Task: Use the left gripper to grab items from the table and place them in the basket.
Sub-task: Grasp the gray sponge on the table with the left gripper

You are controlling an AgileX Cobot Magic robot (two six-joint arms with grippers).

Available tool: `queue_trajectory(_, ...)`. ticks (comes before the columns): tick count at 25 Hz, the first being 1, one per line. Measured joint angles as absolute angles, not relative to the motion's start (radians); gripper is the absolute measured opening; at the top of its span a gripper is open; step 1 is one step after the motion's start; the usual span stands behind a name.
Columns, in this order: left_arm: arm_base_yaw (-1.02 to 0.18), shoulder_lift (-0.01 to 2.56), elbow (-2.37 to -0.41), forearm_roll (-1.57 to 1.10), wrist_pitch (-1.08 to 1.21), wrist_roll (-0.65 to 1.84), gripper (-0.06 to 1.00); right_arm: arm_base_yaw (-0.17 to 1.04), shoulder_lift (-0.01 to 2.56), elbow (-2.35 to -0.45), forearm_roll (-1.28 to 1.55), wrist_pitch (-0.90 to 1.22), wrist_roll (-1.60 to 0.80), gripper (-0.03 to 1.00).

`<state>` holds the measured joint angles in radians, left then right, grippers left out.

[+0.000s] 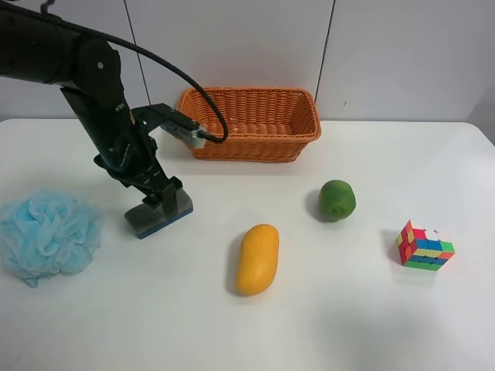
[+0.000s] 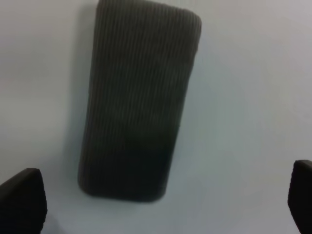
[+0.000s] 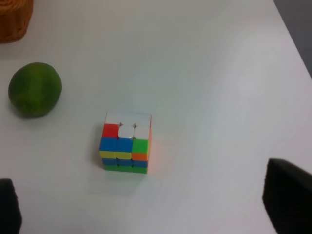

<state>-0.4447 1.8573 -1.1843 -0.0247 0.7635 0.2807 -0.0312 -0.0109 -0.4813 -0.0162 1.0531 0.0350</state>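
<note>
two left hand [image 2: 162, 204] fingers [image 2: 22, 201] straddle the eraser [image 2: 139, 97], clear of its edges.

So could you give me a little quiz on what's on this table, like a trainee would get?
1. True or false: the green fruit lies inside the basket.
2. Which thing lies just below the left gripper? A the blue sponge, B the eraser, C the puzzle cube.
3. How many loose things lie on the table outside the basket?

Key: 1 false; 2 B; 3 five.
</note>
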Motion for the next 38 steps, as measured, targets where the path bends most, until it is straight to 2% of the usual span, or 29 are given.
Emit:
queue_trajectory(27,-0.445,2.035,-1.184,-0.012,0.622,0.298,0.99,-0.031,-0.011,-0.481,-0.016,1.053,0.035,0.99)
queue_trajectory(30,-0.445,2.035,-1.185,-0.012,0.62,0.298,0.91,-0.031,-0.011,-0.481,-0.016,1.053,0.035,0.99)
queue_trajectory(32,-0.445,2.035,-1.185,-0.012,0.619,0.298,0.8,-0.031,-0.011,-0.481,-0.016,1.053,0.035,0.99)
queue_trajectory(35,-0.445,2.035,-1.185,-0.012,0.618,0.298,0.57,-0.031,-0.011,-0.481,-0.016,1.053,0.035,0.99)
queue_trajectory(36,-0.445,2.035,-1.186,-0.012,0.618,0.298,0.54,-0.031,-0.011,-0.481,-0.016,1.053,0.035,0.99)
queue_trajectory(38,-0.445,2.035,-1.186,-0.012,0.617,0.298,0.55,-0.031,-0.011,-0.481,-0.016,1.053,0.035,0.99)
